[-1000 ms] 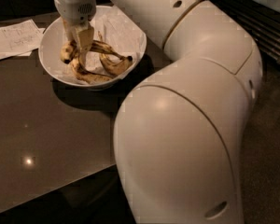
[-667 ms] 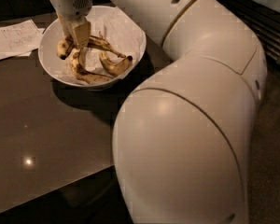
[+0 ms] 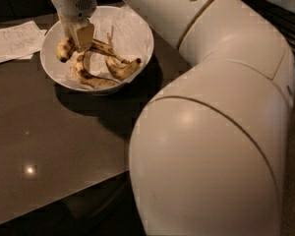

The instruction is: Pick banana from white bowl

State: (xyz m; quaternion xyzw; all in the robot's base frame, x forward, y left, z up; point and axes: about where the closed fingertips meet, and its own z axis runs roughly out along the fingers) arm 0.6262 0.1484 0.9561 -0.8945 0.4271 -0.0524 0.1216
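The white bowl [image 3: 137,23], lined with crinkled white paper, stands at the back left of the dark table. My gripper [image 3: 79,39] reaches down into the bowl from above, and its fingers [image 3: 84,36] are shut on the middle of the banana [image 3: 65,49]. This long brown-streaked banana sticks out to the left with its plump dark-tipped end, and its thin part runs right toward the stem. It seems to be raised a little off the other fruit. The part between the fingers is hidden.
Two shorter curved bananas lie in the bowl, one [image 3: 88,76] at the front and one [image 3: 123,69] at the right. A paper sheet with writing [image 3: 12,41] lies left of the bowl. My bulky white arm [image 3: 211,132] fills the right side of the view.
My gripper has shifted a little to the left inside the bowl. The banana's dark-tipped end has moved left and slightly up with it.
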